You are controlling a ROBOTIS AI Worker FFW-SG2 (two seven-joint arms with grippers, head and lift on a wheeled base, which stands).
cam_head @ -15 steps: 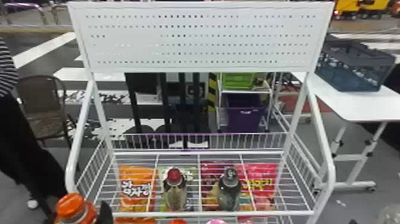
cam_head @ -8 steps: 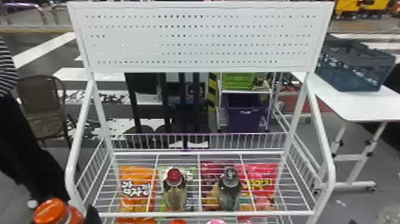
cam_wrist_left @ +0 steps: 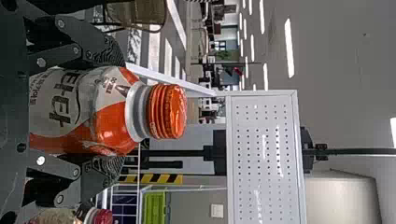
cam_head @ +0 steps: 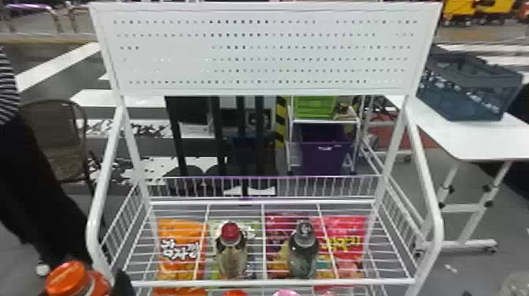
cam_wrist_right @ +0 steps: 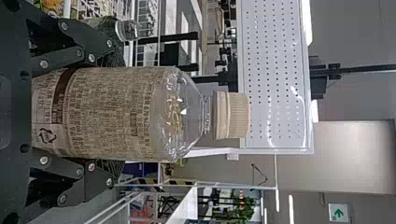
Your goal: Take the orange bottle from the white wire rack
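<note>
Near left front corner of white wire rack [cam_head: 271, 282], my left gripper [cam_head: 125, 284] clamps orange bottle [cam_wrist_left: 109, 114] upright between fingers; right gripper [cam_wrist_right: 114, 114] grips beige-capped bottle [cam_wrist_right: 144, 114].

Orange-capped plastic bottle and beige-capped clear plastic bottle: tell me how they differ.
The orange-capped plastic bottle is orange and white, with large dark lettering; the beige-capped clear plastic bottle has a beige label packed with small print. The first has a partly orange shoulder, the second a see-through one. The first is in the left claw, the second in the right claw. Both are capped.
</note>
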